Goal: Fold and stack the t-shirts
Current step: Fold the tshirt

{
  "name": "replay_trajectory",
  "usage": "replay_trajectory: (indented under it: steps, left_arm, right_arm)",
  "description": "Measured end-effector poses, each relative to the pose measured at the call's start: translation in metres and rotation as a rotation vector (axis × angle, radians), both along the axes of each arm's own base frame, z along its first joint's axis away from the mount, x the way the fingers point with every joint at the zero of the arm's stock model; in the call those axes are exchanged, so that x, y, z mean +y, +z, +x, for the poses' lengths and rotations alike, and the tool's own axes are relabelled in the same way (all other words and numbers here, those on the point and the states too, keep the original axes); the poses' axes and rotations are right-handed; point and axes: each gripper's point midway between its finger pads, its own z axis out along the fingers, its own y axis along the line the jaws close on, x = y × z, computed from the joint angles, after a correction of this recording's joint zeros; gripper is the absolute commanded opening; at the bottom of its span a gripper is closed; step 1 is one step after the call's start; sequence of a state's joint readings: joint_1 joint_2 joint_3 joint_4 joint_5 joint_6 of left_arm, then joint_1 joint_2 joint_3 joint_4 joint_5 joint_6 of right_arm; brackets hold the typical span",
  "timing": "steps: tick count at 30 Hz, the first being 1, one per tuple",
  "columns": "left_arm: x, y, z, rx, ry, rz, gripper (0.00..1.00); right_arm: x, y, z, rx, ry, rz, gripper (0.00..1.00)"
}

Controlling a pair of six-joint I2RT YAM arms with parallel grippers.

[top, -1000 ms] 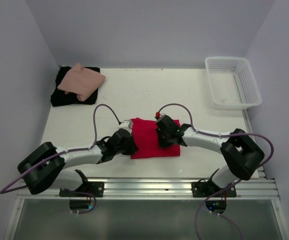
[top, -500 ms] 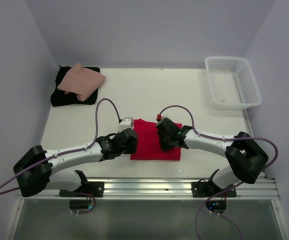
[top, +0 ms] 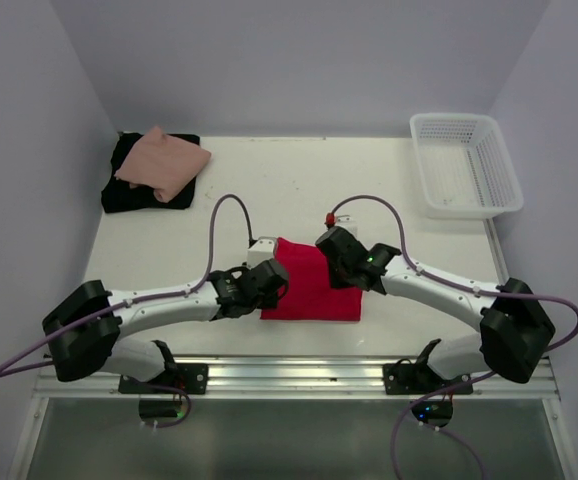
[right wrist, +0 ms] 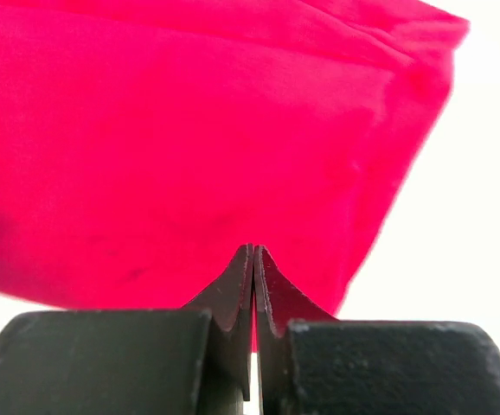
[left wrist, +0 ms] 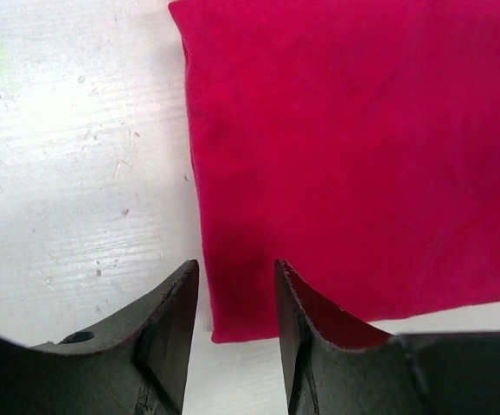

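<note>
A bright red t-shirt (top: 314,290) lies folded into a flat rectangle near the table's front edge. My left gripper (top: 277,287) hovers at its left near corner, jaws apart with nothing between them; the left wrist view shows the gripper (left wrist: 237,272) just above the shirt's (left wrist: 354,156) edge. My right gripper (top: 341,268) is over the far right part of the shirt, shut and empty, its tips (right wrist: 253,252) pointing at the red cloth (right wrist: 181,156). A folded salmon-pink t-shirt (top: 166,160) rests on a black t-shirt (top: 129,192) at the far left.
A white plastic lattice basket (top: 466,165) stands at the far right corner. Grey walls close in the table on three sides. Purple cables arc above both wrists. A metal rail (top: 299,372) runs along the near edge.
My left gripper has opened and let go of the red t-shirt's left edge. The right arm has stretched out, its elbow swinging right, with its gripper still shut.
</note>
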State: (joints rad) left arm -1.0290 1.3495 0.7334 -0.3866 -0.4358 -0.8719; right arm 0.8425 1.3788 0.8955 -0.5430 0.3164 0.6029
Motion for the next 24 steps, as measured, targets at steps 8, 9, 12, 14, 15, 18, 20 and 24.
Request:
replay_trajectory:
  steps: [8,9,12,14,15,18,20,24]
  left_arm:
    - [0.007,-0.022,-0.001,0.026,-0.013,0.092,0.45]
    - [0.008,-0.022,0.0,0.023,-0.013,0.093,0.45]
    - [0.007,-0.018,0.002,0.015,-0.01,0.097,0.45]
    - [0.004,-0.011,0.006,0.003,-0.011,0.099,0.45]
    - [0.002,-0.006,0.008,-0.006,-0.015,0.097,0.45]
    - [-0.008,0.007,0.015,-0.036,-0.022,0.079,0.47]
    - [-0.013,0.014,0.018,-0.05,-0.031,0.07,0.49]
    - [-0.017,0.006,0.02,-0.049,-0.044,0.086,0.54]
  right_arm:
    - [-0.023,-0.014,-0.004,0.018,-0.092,-0.096,0.0]
    - [-0.025,-0.017,-0.005,0.025,-0.099,-0.101,0.0]
    - [-0.032,-0.027,-0.012,0.045,-0.112,-0.118,0.0]
    - [-0.036,-0.034,-0.016,0.059,-0.118,-0.131,0.0]
    - [-0.038,-0.038,-0.018,0.068,-0.12,-0.139,0.0]
    - [-0.041,-0.05,-0.021,0.09,-0.123,-0.155,0.0]
    - [-0.041,-0.058,-0.023,0.103,-0.124,-0.164,0.0]
    - [-0.04,-0.061,-0.022,0.104,-0.125,-0.164,0.0]
